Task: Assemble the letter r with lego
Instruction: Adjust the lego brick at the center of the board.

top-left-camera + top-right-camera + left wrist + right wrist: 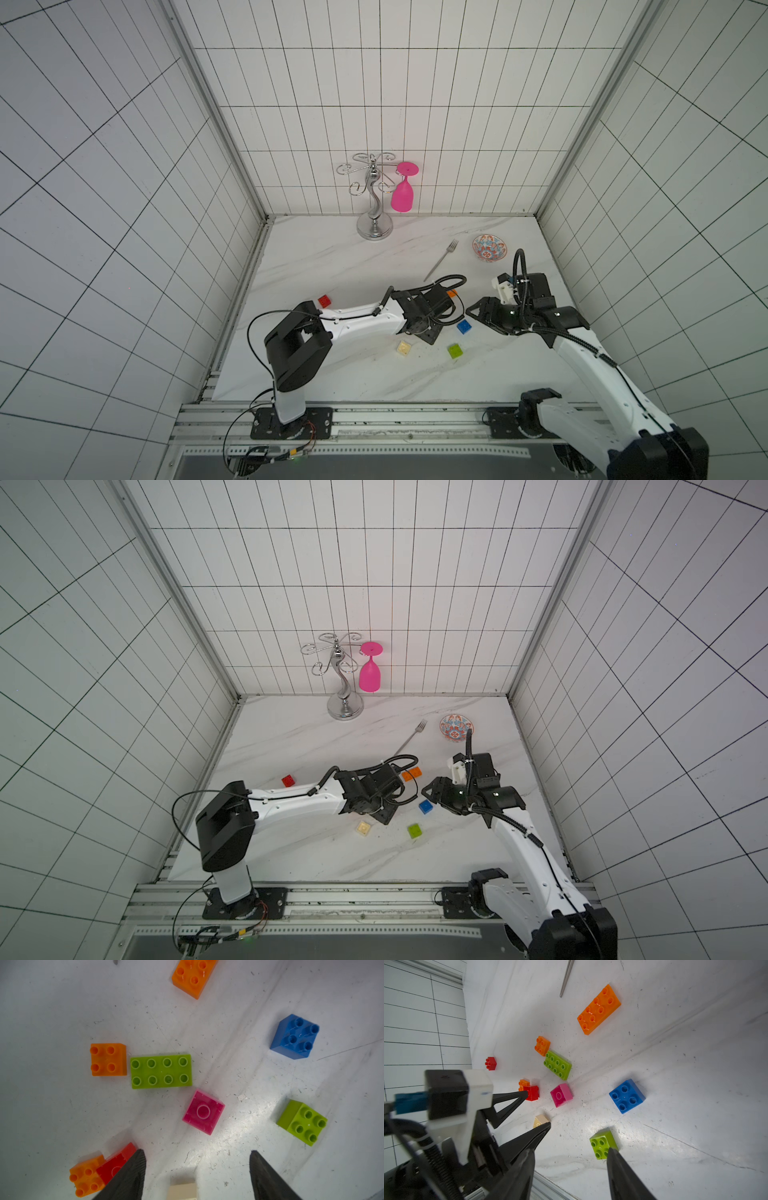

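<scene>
The lego lies loose on the marble table (332,257). In the left wrist view an orange square brick (109,1059) sits beside a long lime brick (161,1071), with an upturned pink brick (203,1111) close by. Around them lie a long orange (599,1009), a blue (464,327), a lime square (455,351), a cream (403,347) and a lone red brick (324,301). Another red brick (113,1167) touches an orange one (87,1176). My left gripper (197,1151) hovers open over the cluster, holding nothing. My right gripper (571,1150) is open and holds nothing, near the lime square.
A fork (441,259) and a patterned bowl (489,248) lie at the back right. A chrome rack (374,199) with a pink glass (402,195) stands against the back wall. Tiled walls close three sides.
</scene>
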`<act>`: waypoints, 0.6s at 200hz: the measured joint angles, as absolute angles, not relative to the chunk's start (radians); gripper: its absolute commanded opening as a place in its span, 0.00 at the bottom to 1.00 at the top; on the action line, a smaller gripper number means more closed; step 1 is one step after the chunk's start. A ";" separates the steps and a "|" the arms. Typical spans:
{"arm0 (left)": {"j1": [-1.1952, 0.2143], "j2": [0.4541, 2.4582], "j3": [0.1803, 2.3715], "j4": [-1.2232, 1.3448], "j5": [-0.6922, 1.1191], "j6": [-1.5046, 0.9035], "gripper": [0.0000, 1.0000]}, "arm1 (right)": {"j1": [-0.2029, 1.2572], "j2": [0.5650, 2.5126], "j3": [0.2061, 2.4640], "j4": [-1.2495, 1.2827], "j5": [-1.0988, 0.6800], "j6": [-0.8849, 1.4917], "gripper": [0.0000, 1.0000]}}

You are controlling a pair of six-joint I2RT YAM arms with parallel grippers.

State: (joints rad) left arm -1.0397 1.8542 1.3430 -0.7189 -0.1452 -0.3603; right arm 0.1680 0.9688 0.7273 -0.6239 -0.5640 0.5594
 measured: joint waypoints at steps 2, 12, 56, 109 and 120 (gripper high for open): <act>-1.039 1.862 1.348 -0.720 -0.146 -0.356 0.66 | 0.167 0.967 0.727 -0.625 -0.567 0.559 0.58; -1.035 1.885 1.373 -0.734 -0.146 -0.328 0.66 | 0.163 0.960 0.725 -0.628 -0.581 0.560 0.58; -1.011 1.952 1.441 -0.762 -0.096 -0.242 0.57 | 0.158 0.944 0.721 -0.644 -0.611 0.561 0.57; -0.992 2.021 1.491 -0.801 -0.037 -0.170 0.54 | 0.157 0.941 0.721 -0.651 -0.612 0.561 0.56; -0.991 2.032 1.502 -0.808 -0.032 -0.163 0.54 | 0.157 0.941 0.721 -0.654 -0.612 0.561 0.56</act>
